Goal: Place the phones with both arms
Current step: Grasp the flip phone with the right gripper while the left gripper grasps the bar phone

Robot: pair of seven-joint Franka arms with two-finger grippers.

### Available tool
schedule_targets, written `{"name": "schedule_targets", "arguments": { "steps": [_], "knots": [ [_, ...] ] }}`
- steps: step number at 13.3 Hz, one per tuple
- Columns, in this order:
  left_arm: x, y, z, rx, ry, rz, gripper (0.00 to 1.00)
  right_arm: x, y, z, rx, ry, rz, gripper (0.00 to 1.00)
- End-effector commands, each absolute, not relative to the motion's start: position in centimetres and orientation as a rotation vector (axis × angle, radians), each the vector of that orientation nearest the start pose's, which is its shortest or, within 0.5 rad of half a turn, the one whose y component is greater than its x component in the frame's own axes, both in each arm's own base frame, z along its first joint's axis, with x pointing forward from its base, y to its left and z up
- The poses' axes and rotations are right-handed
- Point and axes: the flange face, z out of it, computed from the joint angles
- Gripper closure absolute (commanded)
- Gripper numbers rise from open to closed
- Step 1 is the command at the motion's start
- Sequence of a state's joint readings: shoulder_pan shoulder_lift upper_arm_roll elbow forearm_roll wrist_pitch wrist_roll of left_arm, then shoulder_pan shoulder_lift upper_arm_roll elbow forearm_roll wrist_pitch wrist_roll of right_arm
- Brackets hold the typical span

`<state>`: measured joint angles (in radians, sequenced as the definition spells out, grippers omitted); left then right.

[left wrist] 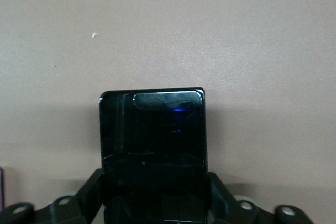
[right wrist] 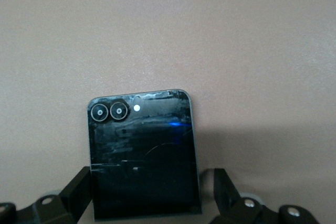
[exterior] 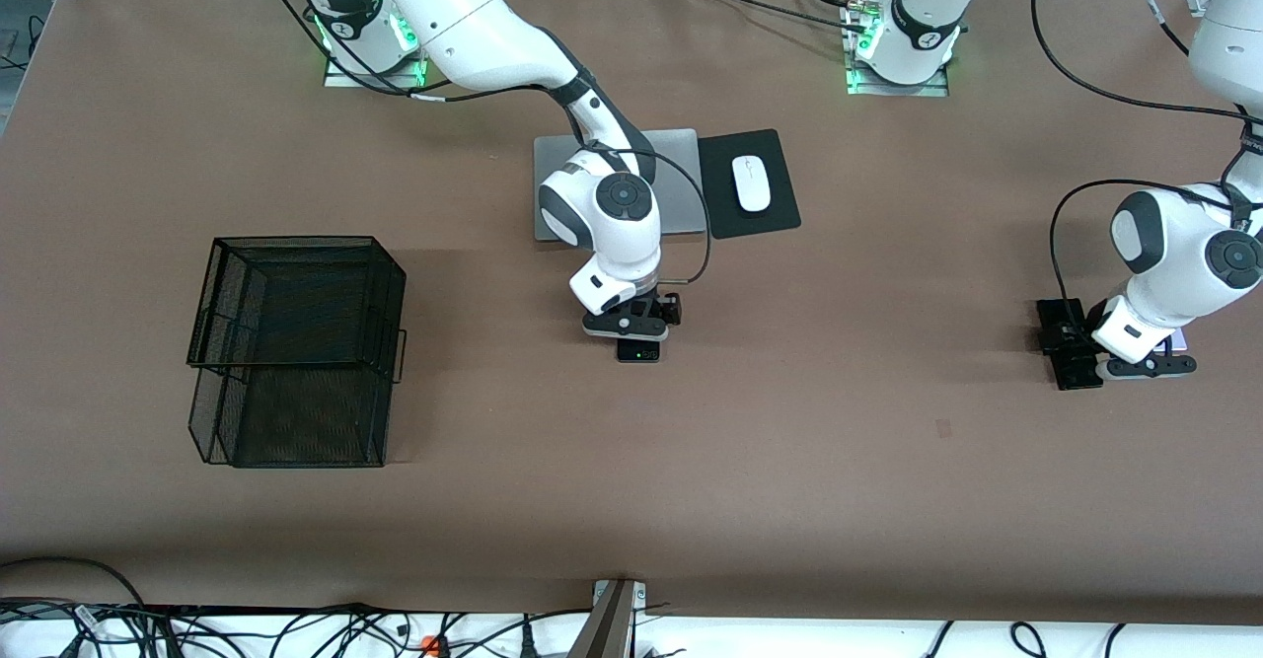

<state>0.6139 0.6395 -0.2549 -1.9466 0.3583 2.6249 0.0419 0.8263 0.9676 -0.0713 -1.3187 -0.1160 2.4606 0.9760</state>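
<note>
Both pincers are down at the surface (exterior: 789, 461), each at a phone. Left pincer (left wrist: 155, 203), at the left arm's end of the surface, has its fingers (left wrist: 92, 190) open at the two long edges of a black phone (left wrist: 152, 145); it is not yet clamped on that phone, which lies flat on the brown top. Right pincer (right wrist: 147, 203), near the middle of the surface and nearer the front camera than the grey laptop (exterior: 681, 184), straddles a small squarish folded phone (right wrist: 142, 156) with two round lenses; one finger (right wrist: 79, 184) looks to touch its edge while the other stands a little off, so the jaws are spread wide and nothing is gripped yet. That phone also rests flat on the surface. A white mouse (exterior: 751, 183) sits on a black mat (exterior: 780, 209) beside the laptop, and a black wire basket (exterior: 296, 352) stands toward the right arm's end. The step in hand looks like the pick-up: neither phone secured yet, both about to be. Next, I judge, both pincers must squeeze in squarely on the phones' sides, then both arms lift straight up without letting the slim, smooth bodies slip, and carry them, probably to the basket.
</note>
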Motion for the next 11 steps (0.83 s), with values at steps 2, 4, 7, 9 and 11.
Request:
{"name": "schedule_targets", "arguments": {
  "steps": [2,4,7,9,11],
  "knots": [
    [58.1,22.1,16.2,-3.091,-0.119,-0.105,0.71,54.5,53.2,16.4,-3.073,0.095,-0.363,0.70],
    [58.3,22.0,16.6,-3.094,-0.123,-0.105,0.77,54.7,53.3,17.2,-3.067,0.085,-0.374,1.00],
    [59.9,20.8,19.4,-3.102,-0.098,-0.004,0.80,55.3,53.1,20.2,-3.070,0.100,-0.385,1.00],
    [61.7,19.2,23.3,-3.098,-0.056,0.101,0.87,55.3,52.7,23.9,-3.114,0.124,-0.344,1.00],
    [63.5,17.1,26.9,-3.102,-0.010,0.211,0.86,55.3,52.1,28.3,-3.147,0.151,-0.310,1.00]
  ]
}}
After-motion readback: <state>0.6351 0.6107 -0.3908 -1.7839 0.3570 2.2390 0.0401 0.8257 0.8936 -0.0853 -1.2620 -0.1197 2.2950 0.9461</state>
